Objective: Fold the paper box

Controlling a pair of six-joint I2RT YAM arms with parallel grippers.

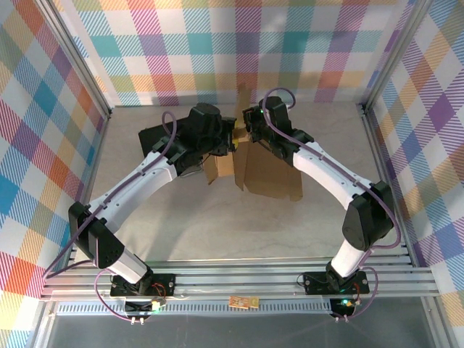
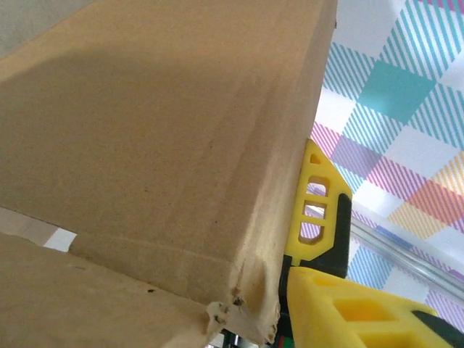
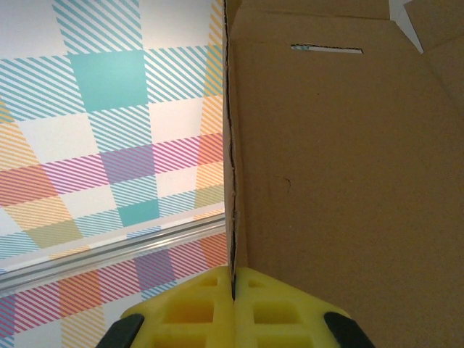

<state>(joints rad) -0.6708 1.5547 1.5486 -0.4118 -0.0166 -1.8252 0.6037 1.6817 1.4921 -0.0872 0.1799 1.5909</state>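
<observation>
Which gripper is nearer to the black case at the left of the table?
Left. The left gripper is right of the black case, at the paper box; the right gripper is farther right, shut on the box's edge.

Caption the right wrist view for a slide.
Right gripper shut on the edge of the paper box, plaid wall behind.
</observation>
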